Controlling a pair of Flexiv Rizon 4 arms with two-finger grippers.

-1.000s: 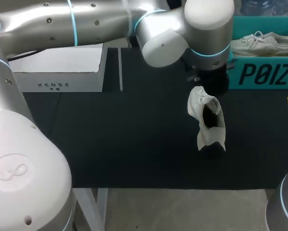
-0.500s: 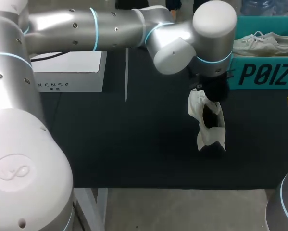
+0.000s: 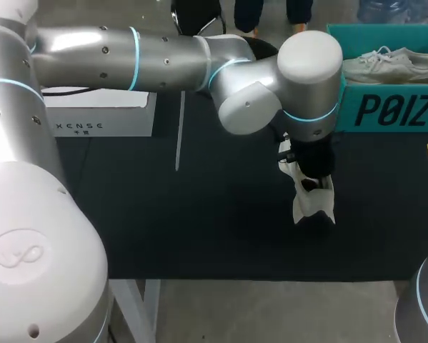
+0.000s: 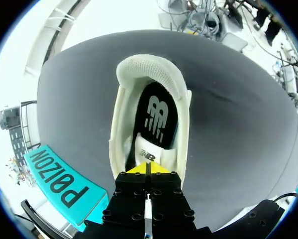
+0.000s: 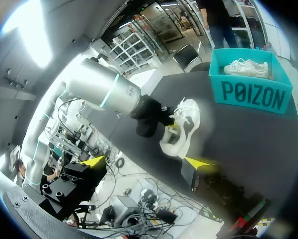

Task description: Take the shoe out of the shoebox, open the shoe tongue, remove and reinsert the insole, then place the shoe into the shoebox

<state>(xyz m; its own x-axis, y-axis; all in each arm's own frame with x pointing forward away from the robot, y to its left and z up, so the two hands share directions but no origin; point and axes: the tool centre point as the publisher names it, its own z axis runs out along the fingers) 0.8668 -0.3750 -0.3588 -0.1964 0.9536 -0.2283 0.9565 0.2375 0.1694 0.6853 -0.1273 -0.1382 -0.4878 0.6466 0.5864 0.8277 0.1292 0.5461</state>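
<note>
On the dark table, just in front of the teal shoebox: white shoe, out of the box, sole down. Ran lengthwise straight away from the left gripper, with the padded heel collar at the far end and the tongue directly under the tips. Showed the dark insole seated inside, just ahead of the fingers. Left tips pressed together with no gap, right at the tongue's upper edge; could not tell whether any of it was pinched. Right gripper spread wide and held nothing, well apart from the shoe. By this reading, clearly the left arm's job: tongue first, drawn back toward the toe, to uncover the insole.
</note>
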